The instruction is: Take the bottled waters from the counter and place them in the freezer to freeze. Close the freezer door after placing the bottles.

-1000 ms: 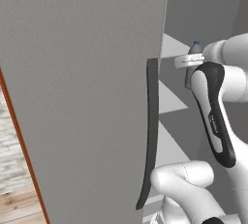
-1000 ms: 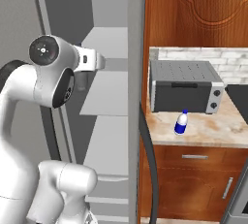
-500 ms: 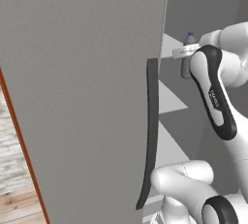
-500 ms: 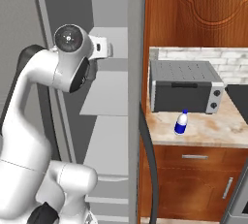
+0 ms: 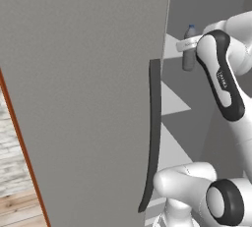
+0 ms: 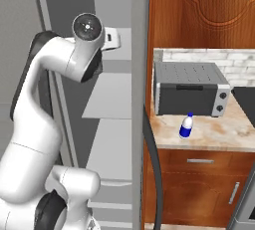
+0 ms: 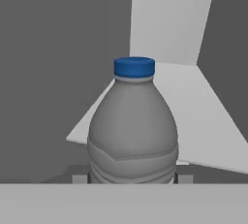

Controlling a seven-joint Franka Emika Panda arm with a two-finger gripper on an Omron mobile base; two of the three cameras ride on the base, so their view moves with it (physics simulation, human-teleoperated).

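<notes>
A dull grey bottled water (image 5: 189, 54) with a blue cap hangs inside the open freezer (image 5: 179, 108), above its pale shelves (image 6: 107, 102). My gripper (image 5: 190, 45) is shut on it near the neck. In the hand view the same bottle (image 7: 133, 131) stands upright between my fingertips (image 7: 80, 178), with a shelf (image 7: 203, 116) beyond it. The second bottled water (image 6: 186, 126), clear-white with a blue label, stands on the tan counter (image 6: 219, 134) in front of the toaster oven. The freezer door (image 5: 83, 93) stands wide open at the right, beside the counter.
A grey toaster oven (image 6: 189, 89) sits at the back of the counter under a carved wooden cabinet (image 6: 204, 10). The other grey door (image 6: 140, 74) with its dark handle (image 6: 152, 174) is shut, at the left. Wooden drawers (image 6: 199, 184) lie below.
The arm has raised the grey bottle and carried it deeper into the freezer compartment. The bottle on the counter and the door have not moved.
</notes>
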